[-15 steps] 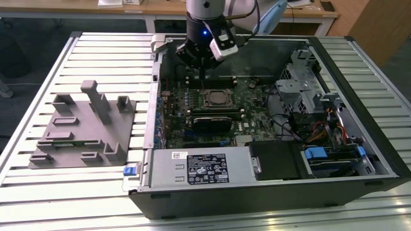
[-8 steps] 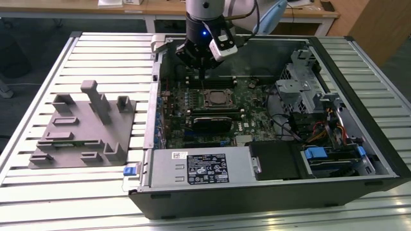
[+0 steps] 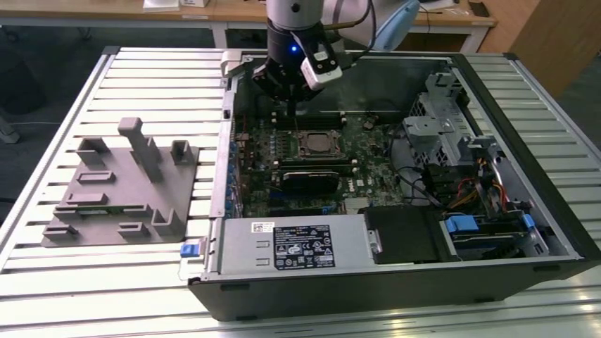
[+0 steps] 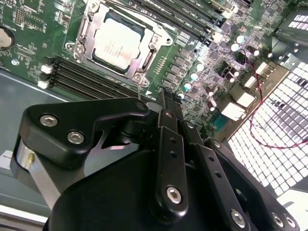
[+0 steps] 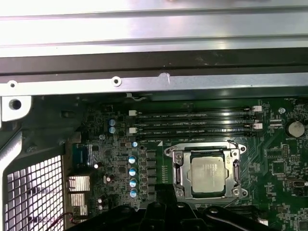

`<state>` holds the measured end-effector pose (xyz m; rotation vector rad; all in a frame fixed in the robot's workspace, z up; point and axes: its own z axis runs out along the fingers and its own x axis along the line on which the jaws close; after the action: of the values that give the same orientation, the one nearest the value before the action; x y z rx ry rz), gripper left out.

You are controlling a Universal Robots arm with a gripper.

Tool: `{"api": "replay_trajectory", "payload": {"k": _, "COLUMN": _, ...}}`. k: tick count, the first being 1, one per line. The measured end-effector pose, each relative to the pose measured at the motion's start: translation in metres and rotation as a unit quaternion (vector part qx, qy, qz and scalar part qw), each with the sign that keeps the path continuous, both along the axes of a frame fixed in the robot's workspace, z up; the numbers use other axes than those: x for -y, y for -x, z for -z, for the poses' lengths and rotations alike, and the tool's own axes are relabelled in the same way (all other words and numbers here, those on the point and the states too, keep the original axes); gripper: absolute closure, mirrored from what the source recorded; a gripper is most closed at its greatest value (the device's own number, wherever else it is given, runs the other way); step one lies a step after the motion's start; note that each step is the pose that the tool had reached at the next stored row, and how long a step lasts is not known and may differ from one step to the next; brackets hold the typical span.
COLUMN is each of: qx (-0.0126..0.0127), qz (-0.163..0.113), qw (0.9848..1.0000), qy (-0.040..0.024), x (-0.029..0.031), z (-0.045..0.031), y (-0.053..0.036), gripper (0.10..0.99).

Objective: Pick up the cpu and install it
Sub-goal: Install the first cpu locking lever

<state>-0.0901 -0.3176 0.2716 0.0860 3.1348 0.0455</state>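
Ribbed pale metal table slats (image 3: pixel 56 282) carry the whole setup, with wooden desks along the far edge of the exterior view. One open black computer case (image 3: pixel 526 169) lies on its side on the table, taking up the middle and the exterior view's right. Just beside it, on the exterior view's left, sits one grey plastic fixture block (image 3: pixel 112 190) with several upright posts. One white robot arm (image 3: pixel 293 28) comes down from above into the far part of the case. Inside the case lies one green motherboard (image 3: pixel 376 169), one silver power supply box with a white label (image 3: pixel 291 243) at the near wall, and a blue-tabbed drive bay (image 3: pixel 469 229) at the near corner on the exterior view's right. Four dark memory slots (image 5: pixel 192 122) run side by side next to the socket. One black gripper (image 3: pixel 291 116) hangs above the board, near the socket; its fingers are closed, with nothing between them. One dark square socket frame with a metal rim (image 5: pixel 179 168) sits on the board, and the cpu (image 5: pixel 208 169), a small flat square chip with a pale silvery top, lies seated inside that frame in both wrist views, apart from the gripper.
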Motion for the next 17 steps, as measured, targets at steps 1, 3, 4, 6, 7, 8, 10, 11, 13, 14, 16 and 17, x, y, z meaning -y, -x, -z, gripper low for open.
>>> {"api": "replay_trajectory", "payload": {"k": 1, "qx": -0.0001, "qz": 0.000, "qw": 1.0000, "qy": 0.0001, "x": -0.0001, "z": 0.0000, "y": 0.0004, "gripper": 0.980}}
{"api": "replay_trajectory", "payload": {"k": 3, "qx": -0.0001, "qz": 0.000, "qw": 1.0000, "qy": 0.0001, "x": -0.0006, "z": 0.0002, "y": 0.0007, "gripper": 0.980}}
{"api": "replay_trajectory", "payload": {"k": 4, "qx": 0.0000, "qz": 0.000, "qw": 1.0000, "qy": 0.0000, "x": -0.0008, "z": 0.0003, "y": 0.0008, "gripper": 0.980}}
{"api": "replay_trajectory", "payload": {"k": 6, "qx": -0.0001, "qz": 0.000, "qw": 1.0000, "qy": 0.0001, "x": -0.0009, "z": 0.0004, "y": 0.0013, "gripper": 0.980}}
{"api": "replay_trajectory", "payload": {"k": 7, "qx": -0.0001, "qz": 0.000, "qw": 1.0000, "qy": 0.0001, "x": -0.0009, "z": 0.0005, "y": 0.0017, "gripper": 0.980}}
{"api": "replay_trajectory", "payload": {"k": 8, "qx": 0.0000, "qz": 0.000, "qw": 1.0000, "qy": 0.0000, "x": -0.0010, "z": 0.0007, "y": 0.0025, "gripper": 0.980}}
{"api": "replay_trajectory", "payload": {"k": 10, "qx": 0.0003, "qz": 0.000, "qw": 1.0000, "qy": 0.0000, "x": -0.0011, "z": 0.0013, "y": 0.0047, "gripper": 0.980}}
{"api": "replay_trajectory", "payload": {"k": 11, "qx": 0.0005, "qz": 0.000, "qw": 1.0000, "qy": 0.0000, "x": -0.0016, "z": 0.0022, "y": 0.0064, "gripper": 0.980}}
{"api": "replay_trajectory", "payload": {"k": 13, "qx": 0.0005, "qz": 0.000, "qw": 1.0000, "qy": 0.0001, "x": -0.0042, "z": 0.0038, "y": 0.0068, "gripper": 0.980}}
{"api": "replay_trajectory", "payload": {"k": 14, "qx": 0.0005, "qz": 0.000, "qw": 1.0000, "qy": 0.0000, "x": -0.0057, "z": 0.0047, "y": 0.0069, "gripper": 0.980}}
{"api": "replay_trajectory", "payload": {"k": 16, "qx": 0.0004, "qz": 0.000, "qw": 1.0000, "qy": 0.0001, "x": -0.0092, "z": 0.0062, "y": 0.0069, "gripper": 0.980}}
{"api": "replay_trajectory", "payload": {"k": 17, "qx": 0.0005, "qz": 0.000, "qw": 1.0000, "qy": 0.0000, "x": -0.0110, "z": 0.0070, "y": 0.0069, "gripper": 0.980}}
